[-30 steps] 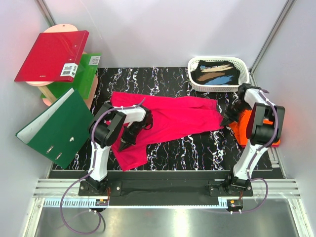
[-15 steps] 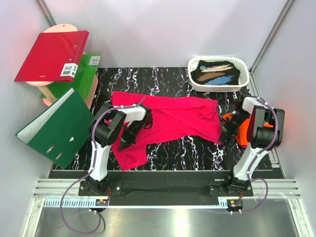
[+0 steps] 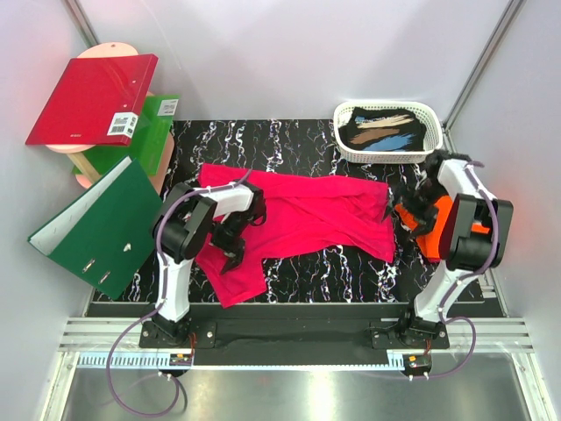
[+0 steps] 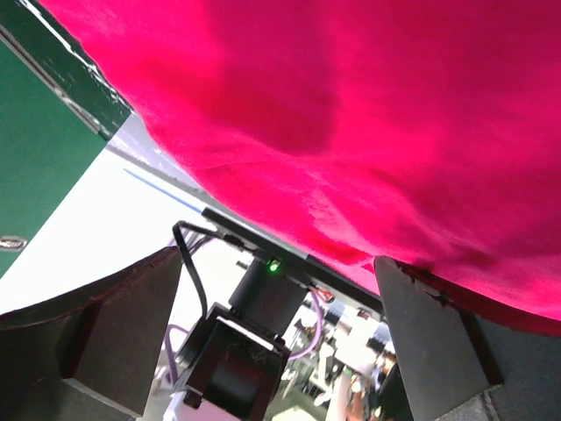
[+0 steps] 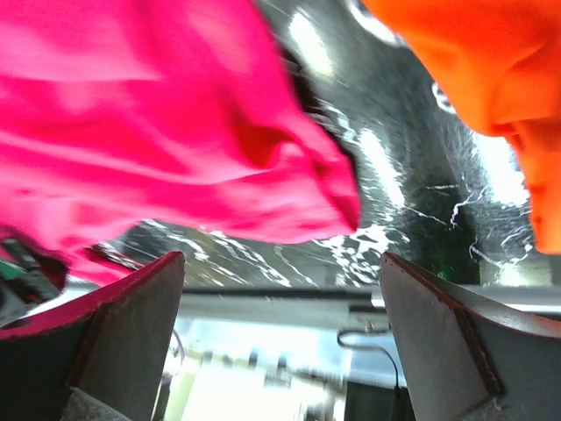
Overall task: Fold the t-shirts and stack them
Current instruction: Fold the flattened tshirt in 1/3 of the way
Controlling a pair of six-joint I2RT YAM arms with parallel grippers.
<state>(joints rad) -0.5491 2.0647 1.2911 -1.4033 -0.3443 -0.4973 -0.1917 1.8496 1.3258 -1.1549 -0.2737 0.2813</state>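
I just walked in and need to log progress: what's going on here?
The pink t-shirt lies spread across the table, not yet folded. The left hand hangs open over its left part; the right hand is open at its right edge. Neither holds anything. The orange t-shirt lies bunched at the right, unstacked.

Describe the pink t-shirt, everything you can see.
The magenta-pink t-shirt is soft, plain cloth. It lies rumpled and spread left to right on the black marbled table, with one flap trailing toward the near edge on the left. It is not folded. The left claw is open at its left part and the right claw is open by its right edge; neither grips it. Bare table separates it from the orange t-shirt.
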